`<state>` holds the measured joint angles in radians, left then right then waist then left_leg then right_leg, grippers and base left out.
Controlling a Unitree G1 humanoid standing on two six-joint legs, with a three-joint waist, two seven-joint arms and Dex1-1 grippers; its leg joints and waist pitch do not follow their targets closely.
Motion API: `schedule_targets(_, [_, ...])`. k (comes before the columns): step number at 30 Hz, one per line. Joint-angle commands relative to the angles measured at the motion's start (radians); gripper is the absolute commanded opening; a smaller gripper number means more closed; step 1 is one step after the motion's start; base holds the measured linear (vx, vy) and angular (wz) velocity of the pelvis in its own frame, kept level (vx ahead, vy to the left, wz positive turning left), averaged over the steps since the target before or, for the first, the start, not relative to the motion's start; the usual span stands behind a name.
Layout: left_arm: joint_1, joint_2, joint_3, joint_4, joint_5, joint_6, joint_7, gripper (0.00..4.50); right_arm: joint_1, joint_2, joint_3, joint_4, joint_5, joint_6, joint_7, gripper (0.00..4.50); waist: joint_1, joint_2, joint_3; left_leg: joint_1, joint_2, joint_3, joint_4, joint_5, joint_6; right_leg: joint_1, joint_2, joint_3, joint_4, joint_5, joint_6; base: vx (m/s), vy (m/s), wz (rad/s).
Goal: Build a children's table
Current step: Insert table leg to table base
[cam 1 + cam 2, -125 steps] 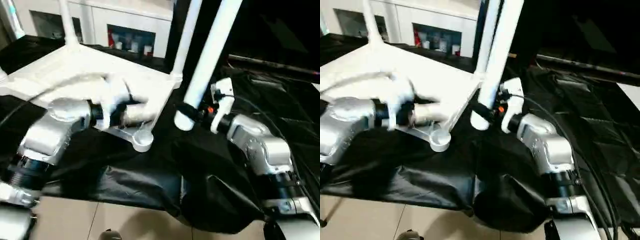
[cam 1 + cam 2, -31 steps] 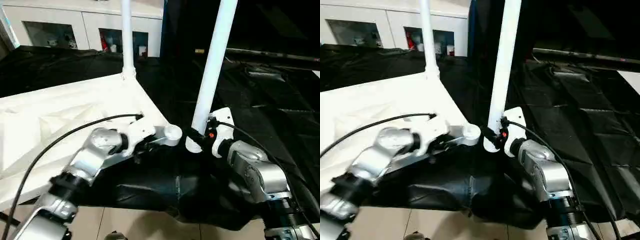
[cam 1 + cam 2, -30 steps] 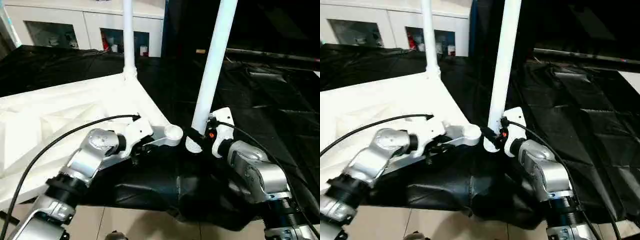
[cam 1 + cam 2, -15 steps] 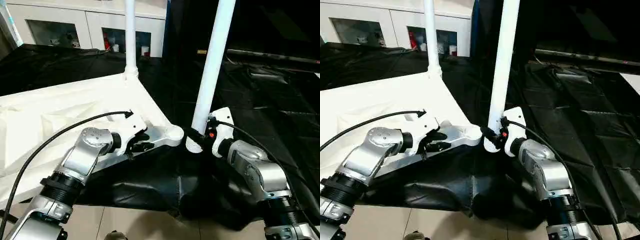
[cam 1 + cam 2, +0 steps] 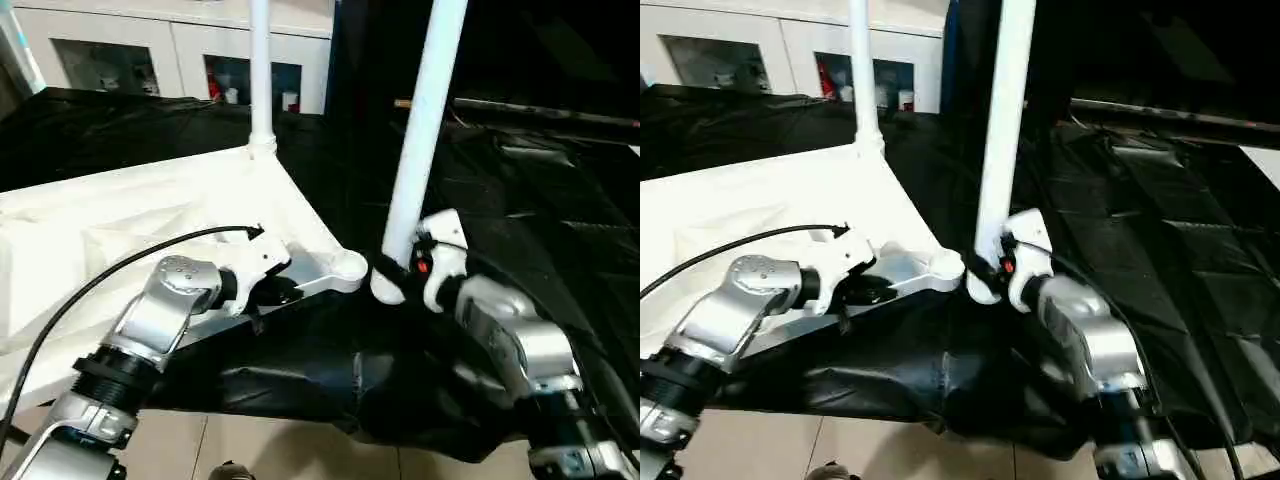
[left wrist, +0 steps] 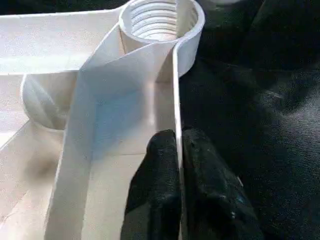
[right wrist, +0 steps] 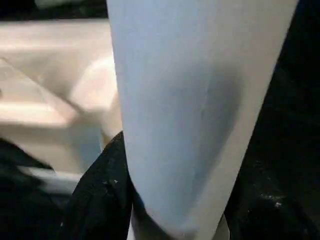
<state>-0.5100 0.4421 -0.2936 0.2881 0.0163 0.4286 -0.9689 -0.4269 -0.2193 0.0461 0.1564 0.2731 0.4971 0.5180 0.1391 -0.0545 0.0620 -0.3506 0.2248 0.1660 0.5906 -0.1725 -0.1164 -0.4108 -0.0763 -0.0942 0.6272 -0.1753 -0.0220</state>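
The white tabletop (image 5: 120,220) lies underside up on the black cloth, with one leg (image 5: 260,70) standing in its far corner. Its near corner socket (image 5: 347,268) stands empty, and its threads show in the left wrist view (image 6: 160,20). My left gripper (image 5: 283,290) is shut on the thin rim wall (image 6: 176,100) just left of that socket, one black finger on each side. My right gripper (image 5: 393,272) is shut on a second leg (image 5: 420,130), held nearly upright. That leg's lower end (image 5: 385,290) hangs close beside the socket, to its right.
A white cabinet with glass doors (image 5: 150,50) stands at the back. Black cloth (image 5: 520,180) covers the work surface and hangs over its front edge above the tiled floor (image 5: 250,450). A black cable (image 5: 100,290) loops from my left wrist.
My left gripper's fingers have closed on the tabletop's rim wall. My right wrist has come down, with the leg still in it.
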Motion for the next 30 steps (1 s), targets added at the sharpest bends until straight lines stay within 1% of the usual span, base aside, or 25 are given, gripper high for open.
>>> schedule_targets(1, [0.006,0.004,-0.015,-0.017,0.001,0.013,-0.006,0.04,-0.022,-0.001,-0.016,-0.031,0.032,0.011,0.027,1.91,-0.005,0.0,-0.068,0.001,0.004,0.004,-0.075,-0.223,-0.01,0.05,-0.066,0.054,-0.09,-0.348,-0.081,0.0,0.0,0.0])
schedule_targets(4, [0.014,0.01,-0.019,-0.023,0.001,0.012,-0.017,0.0,-0.053,0.017,-0.028,-0.02,0.065,0.021,0.049,1.91,-0.005,0.001,-0.068,0.001,0.005,0.004,-0.075,-0.22,-0.01,0.051,-0.067,0.055,-0.087,-0.327,-0.089,0.0,0.0,0.0])
schedule_targets(5, [0.019,0.012,-0.023,-0.025,0.0,0.01,-0.022,0.0,-0.072,0.026,-0.03,0.002,0.066,0.017,0.051,1.91,-0.006,-0.001,-0.068,0.0,0.005,0.004,-0.076,-0.219,-0.012,0.051,-0.065,0.054,-0.087,-0.326,-0.09,0.0,0.0,0.0])
schedule_targets(7, [0.023,0.013,-0.026,-0.027,-0.002,0.007,-0.028,0.0,-0.089,0.031,-0.019,0.036,0.053,0.004,0.057,1.91,-0.007,0.001,-0.067,0.001,0.005,0.004,-0.076,-0.222,-0.016,0.05,-0.066,0.055,-0.088,-0.335,-0.091,0.0,0.0,0.0])
schedule_targets(8, [0.025,0.015,-0.031,-0.032,-0.003,0.005,-0.035,0.0,-0.103,0.036,-0.006,0.081,0.041,-0.014,0.068,1.91,-0.008,-0.001,-0.068,0.001,0.005,0.004,-0.076,-0.222,-0.018,0.05,-0.067,0.055,-0.086,-0.332,-0.094,0.0,0.0,0.0])
schedule_targets(9, [0.026,0.016,-0.032,-0.034,-0.003,0.005,-0.037,0.0,-0.108,0.037,-0.002,0.096,0.037,-0.02,0.07,1.91,-0.009,0.001,-0.067,0.002,0.006,0.004,-0.077,-0.226,-0.021,0.049,-0.067,0.055,-0.087,-0.335,-0.099,0.0,0.0,0.0])
schedule_targets(10, [0.027,0.018,-0.035,-0.037,-0.004,0.006,-0.041,0.0,-0.115,0.039,0.007,0.125,0.029,-0.031,0.077,1.91,-0.008,-0.001,-0.068,0.002,0.005,0.005,-0.076,-0.225,-0.021,0.049,-0.068,0.055,-0.087,-0.331,-0.1,0.0,0.0,0.0])
schedule_targets(12, [0.028,0.02,-0.037,-0.043,-0.007,0.0,-0.048,0.0,-0.126,0.041,0.021,0.17,0.013,-0.053,0.086,1.91,-0.007,0.0,-0.068,0.004,0.006,0.005,-0.076,-0.229,-0.023,0.048,-0.068,0.055,-0.086,-0.323,-0.109,0.0,0.0,0.0])
schedule_targets(14, [0.027,0.021,-0.038,-0.046,-0.008,-0.016,-0.054,0.0,-0.141,0.045,0.03,0.223,0.001,-0.074,0.091,1.91,-0.007,-0.003,-0.068,0.001,0.006,0.005,-0.077,-0.226,-0.026,0.051,-0.067,0.055,-0.085,-0.314,-0.11,0.0,0.0,0.0])
schedule_targets(15, [0.026,0.021,-0.039,-0.047,-0.008,-0.02,-0.057,0.0,-0.15,0.046,0.033,0.25,-0.006,-0.084,0.091,1.91,-0.007,-0.002,-0.069,0.001,0.006,0.005,-0.077,-0.219,-0.027,0.052,-0.067,0.055,-0.083,-0.303,-0.114,0.0,0.0,0.0])
schedule_targets(18, [0.022,0.028,-0.049,-0.046,0.0,-0.03,-0.066,0.0,-0.17,0.049,0.042,0.305,-0.021,-0.09,0.099,1.91,-0.008,-0.003,-0.068,0.001,0.006,0.005,-0.076,-0.225,-0.025,0.051,-0.067,0.056,-0.083,-0.311,-0.115,0.0,0.0,0.0])
schedule_targets(20, [0.02,0.029,-0.05,-0.043,0.003,-0.033,-0.065,0.0,-0.179,0.05,0.046,0.325,-0.026,-0.097,0.107,1.91,-0.006,-0.001,-0.069,0.003,0.006,0.005,-0.076,-0.221,-0.026,0.051,-0.068,0.057,-0.083,-0.308,-0.113,0.0,0.0,0.0])
schedule_targets(21, [0.018,0.029,-0.051,-0.041,0.004,-0.035,-0.064,0.0,-0.183,0.052,0.047,0.336,-0.028,-0.103,0.111,1.91,-0.006,-0.002,-0.07,0.003,0.007,0.005,-0.076,-0.218,-0.026,0.051,-0.067,0.057,-0.081,-0.294,-0.116,0.0,0.0,0.0])
schedule_targets(24, [0.014,0.029,-0.053,-0.036,0.003,-0.045,-0.07,0.0,-0.197,0.059,0.045,0.376,-0.032,-0.126,0.117,1.91,-0.007,-0.001,-0.07,0.002,0.007,0.005,-0.076,-0.223,-0.028,0.052,-0.068,0.057,-0.081,-0.294,-0.12,0.0,0.0,0.0])
schedule_targets(26, [0.012,0.029,-0.054,-0.035,0.002,-0.047,-0.071,0.0,-0.206,0.066,0.039,0.404,-0.028,-0.136,0.117,1.91,-0.008,0.0,-0.069,0.004,0.007,0.006,-0.076,-0.227,-0.028,0.051,-0.066,0.057,-0.082,-0.294,-0.124,0.0,0.0,0.0])
schedule_targets(30, [0.008,0.028,-0.061,-0.027,0.005,-0.056,-0.07,0.0,-0.222,0.082,0.028,0.459,-0.025,-0.152,0.122,1.91,-0.01,0.0,-0.068,0.004,0.007,0.004,-0.078,-0.242,-0.03,0.051,-0.067,0.056,-0.083,-0.315,-0.123,0.0,0.0,0.0])
